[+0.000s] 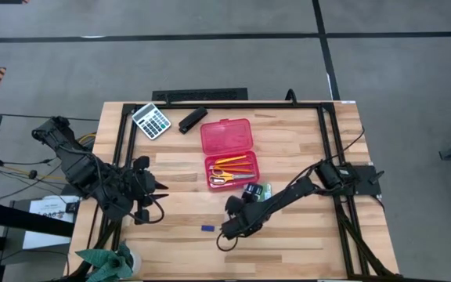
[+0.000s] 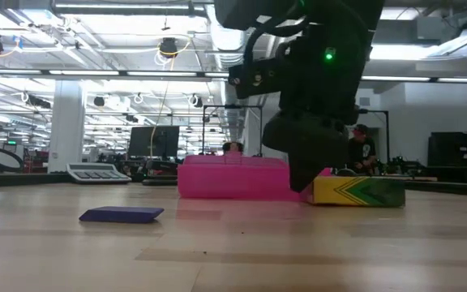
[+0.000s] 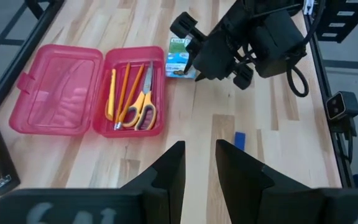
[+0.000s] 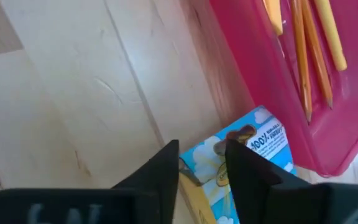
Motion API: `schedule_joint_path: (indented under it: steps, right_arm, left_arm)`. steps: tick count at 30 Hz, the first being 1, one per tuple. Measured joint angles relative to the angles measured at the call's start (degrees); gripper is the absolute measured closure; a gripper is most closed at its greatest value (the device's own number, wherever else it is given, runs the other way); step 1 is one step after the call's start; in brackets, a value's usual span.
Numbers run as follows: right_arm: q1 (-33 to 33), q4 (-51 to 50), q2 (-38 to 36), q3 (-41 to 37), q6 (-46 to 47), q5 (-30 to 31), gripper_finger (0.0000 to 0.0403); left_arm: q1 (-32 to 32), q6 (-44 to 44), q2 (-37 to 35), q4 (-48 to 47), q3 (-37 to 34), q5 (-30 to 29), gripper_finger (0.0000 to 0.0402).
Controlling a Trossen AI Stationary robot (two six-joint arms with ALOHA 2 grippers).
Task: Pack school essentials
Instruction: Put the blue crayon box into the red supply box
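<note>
The pink pencil case [image 1: 227, 153] lies open on the table; its near half holds the yellow-handled scissors [image 3: 143, 104], two orange pencils [image 3: 128, 90] and a yellow pen [image 3: 111, 93]. The green-and-white packet [image 1: 265, 190] lies flat just right of the case's near corner. The tiny blue piece [image 1: 207, 228] lies flat nearer the table's front. My right gripper [image 1: 245, 202] hangs low over the packet [image 4: 257, 146], open, one corner of it showing between the fingers. My left gripper [image 3: 199, 163] waits open at the table's left edge. My right gripper comes at the packet's corner [image 4: 207, 158] from above, slanting from the near side, a finger on either side of it. Whether the fingers touch the packet I cannot tell. The packet lies flat on the table.
The grey calculator [image 1: 151, 120] and black stapler [image 1: 193, 120] lie at the far left, left of the case. Black frame rails [image 1: 323, 133] run along the table's sides. A green plant [image 1: 104, 262] stands at the near left corner. Bare wood lies right of the case.
</note>
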Motion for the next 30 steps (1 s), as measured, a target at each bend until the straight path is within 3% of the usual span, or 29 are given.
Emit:
schedule_joint_path:
  steps: [9, 17, 26, 30]
  right_arm:
    - [0.1, -2.18, 0.0, 0.37, 5.19, -4.48, 0.0394]
    - [1.36, -1.95, -6.81, 5.14, 5.44, -6.13, 0.0401]
    - [1.2, -1.97, -16.47, 5.29, 9.55, -1.77, 0.0387]
    - [1.09, -1.96, -19.02, 5.27, 8.58, -4.45, 0.0346]
  left_arm:
    - [0.0, 0.39, 0.0, 0.0, 0.0, 0.02, 0.0317]
    - [0.0, 0.65, 0.0, 0.0, 0.0, -0.61, 0.0317]
    - [0.02, 0.37, 0.02, 0.29, 0.0, -3.94, 0.0317]
    - [-0.41, 0.15, -0.56, 0.37, 3.2, 3.04, 0.0316]
